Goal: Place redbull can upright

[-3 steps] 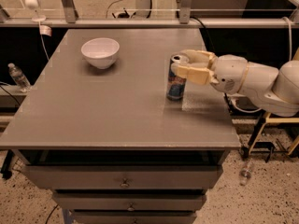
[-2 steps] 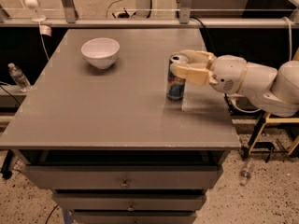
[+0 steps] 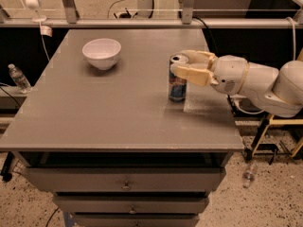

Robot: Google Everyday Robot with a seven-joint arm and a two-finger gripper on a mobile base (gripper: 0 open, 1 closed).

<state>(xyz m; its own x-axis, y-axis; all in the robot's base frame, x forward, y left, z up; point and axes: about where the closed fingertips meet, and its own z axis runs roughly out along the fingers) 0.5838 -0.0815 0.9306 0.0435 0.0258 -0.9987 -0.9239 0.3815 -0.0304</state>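
Redbull can (image 3: 177, 88) upright on grey table (image 3: 94, 108) in opening hand (image 3: 179, 63), white bowl (image 3: 101, 52) well apart, speckled floor (image 3: 270, 202) around.

Lit dimly and evenly from above, with a warm cast. Left a pale sheen on the grey table (image 3: 94, 108) just right of the redbull can (image 3: 177, 90). Threw soft shadows under the white bowl (image 3: 102, 52) and beside the can. Caught the cream gripper (image 3: 178, 63), opening about the can's top at right, brightest. Sank to near black beside the table, left and right.
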